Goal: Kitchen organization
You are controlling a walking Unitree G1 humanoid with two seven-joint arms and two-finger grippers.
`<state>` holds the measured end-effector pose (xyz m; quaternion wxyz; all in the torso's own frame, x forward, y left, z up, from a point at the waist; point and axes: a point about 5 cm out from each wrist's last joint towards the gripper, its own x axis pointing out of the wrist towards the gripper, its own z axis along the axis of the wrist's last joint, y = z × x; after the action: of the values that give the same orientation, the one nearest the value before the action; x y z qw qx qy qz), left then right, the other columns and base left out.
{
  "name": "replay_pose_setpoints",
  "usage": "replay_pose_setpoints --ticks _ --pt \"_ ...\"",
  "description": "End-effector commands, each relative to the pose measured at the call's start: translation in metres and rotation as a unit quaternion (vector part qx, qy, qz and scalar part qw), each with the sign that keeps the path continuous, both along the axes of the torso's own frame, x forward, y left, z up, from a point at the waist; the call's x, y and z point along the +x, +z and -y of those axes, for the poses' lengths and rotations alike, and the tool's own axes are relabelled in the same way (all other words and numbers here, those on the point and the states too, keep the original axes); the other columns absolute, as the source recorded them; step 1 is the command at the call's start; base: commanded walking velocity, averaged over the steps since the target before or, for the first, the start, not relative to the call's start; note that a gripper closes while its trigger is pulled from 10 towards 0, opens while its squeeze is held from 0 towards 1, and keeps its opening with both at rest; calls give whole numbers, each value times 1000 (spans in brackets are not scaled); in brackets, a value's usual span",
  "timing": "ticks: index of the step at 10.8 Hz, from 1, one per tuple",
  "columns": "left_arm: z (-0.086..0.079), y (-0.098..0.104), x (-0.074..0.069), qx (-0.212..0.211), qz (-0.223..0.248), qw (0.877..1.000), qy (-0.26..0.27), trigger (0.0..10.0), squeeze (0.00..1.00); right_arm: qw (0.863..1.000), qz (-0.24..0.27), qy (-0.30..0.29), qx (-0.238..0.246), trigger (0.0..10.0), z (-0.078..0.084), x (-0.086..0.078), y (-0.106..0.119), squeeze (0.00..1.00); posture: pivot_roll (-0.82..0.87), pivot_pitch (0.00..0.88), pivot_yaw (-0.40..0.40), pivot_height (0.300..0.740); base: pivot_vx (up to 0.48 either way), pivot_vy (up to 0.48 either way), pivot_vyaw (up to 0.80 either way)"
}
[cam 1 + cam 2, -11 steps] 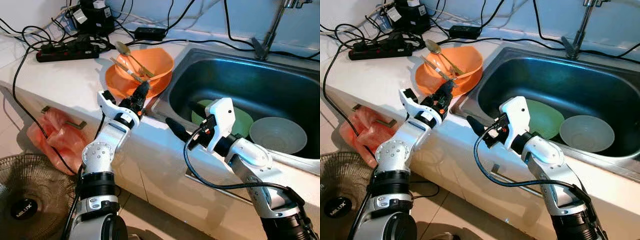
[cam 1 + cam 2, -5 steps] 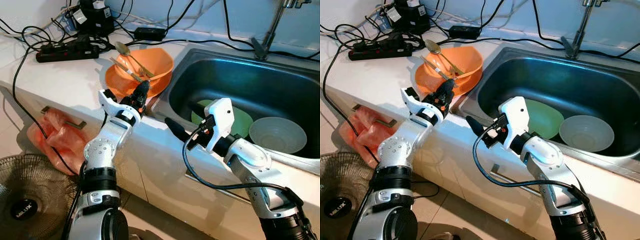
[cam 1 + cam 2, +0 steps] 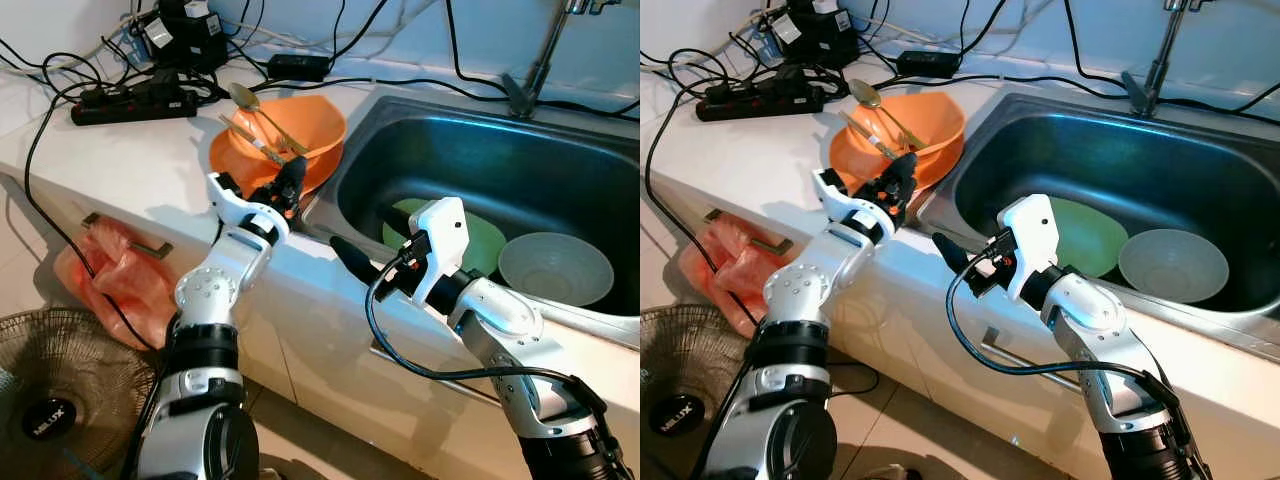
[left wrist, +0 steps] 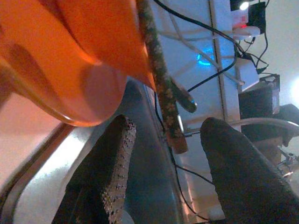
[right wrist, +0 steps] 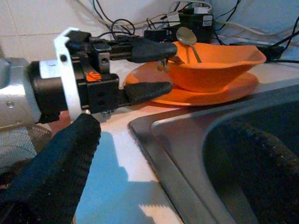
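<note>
Presently, findings run from largest item to smallest.

Bench [image 3: 130, 160]: white, carries the sink on my right side and the orange ware on my left, with cables and a power strip [image 3: 135, 100] behind.

Sink [image 3: 620, 330]: steel basin holding a green plate [image 3: 490, 245] and a pale bowl [image 3: 555, 268], well apart from the orange ware.

Orange plate [image 3: 225, 160]: flat on the bench just beside the sink's near-left corner.

Orange bowl [image 3: 300, 120]: sits on that plate, with a spoon [image 3: 262, 110] and a patterned utensil [image 4: 161, 88] leaning across it, long axes running from the near rim away toward the wall.

Left tool [image 3: 285, 188]: fingers apart, at the near edge of the orange plate; in the right wrist view one finger lies above the patterned utensil and one under it. Nothing clamped yet, as I judge.

Right tool [image 3: 345, 255]: over the sink's front lip, fingers apart, holding nothing.

Deciding relation: the orange stack lies straight ahead of my left tool, plainly the nearer arm; I judge closing on the patterned utensil comes next.
</note>
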<state>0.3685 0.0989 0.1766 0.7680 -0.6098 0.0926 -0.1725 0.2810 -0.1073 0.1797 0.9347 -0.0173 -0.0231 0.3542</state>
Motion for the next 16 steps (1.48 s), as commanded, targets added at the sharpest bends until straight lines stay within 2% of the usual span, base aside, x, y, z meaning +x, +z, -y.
replay_pose_setpoints --ticks 1,7,11,13,16 --pt "3 11 5 -11 16 1000 0 0 0 1000 12 -1 -2 10000 -1 -3 3 0 23 76 120 740 0 0 0" --pt "2 8 5 -20 10 1000 5 0 0 1000 13 -4 -3 10000 0 -1 3 0 28 78 119 740 0 0 0" --pt "4 14 1 -23 19 1000 2 0 0 1000 14 -7 -3 10000 -1 0 3 0 31 73 119 740 0 0 0" --pt "2 20 -3 -9 37 999 2 0 0 1000 15 -8 -3 10000 -1 1 3 0 39 66 118 740 0 0 0" --pt "-4 16 -17 55 68 996 -7 0 0 1000 19 -9 -2 10000 -1 4 3 0 44 53 117 740 0 0 0"
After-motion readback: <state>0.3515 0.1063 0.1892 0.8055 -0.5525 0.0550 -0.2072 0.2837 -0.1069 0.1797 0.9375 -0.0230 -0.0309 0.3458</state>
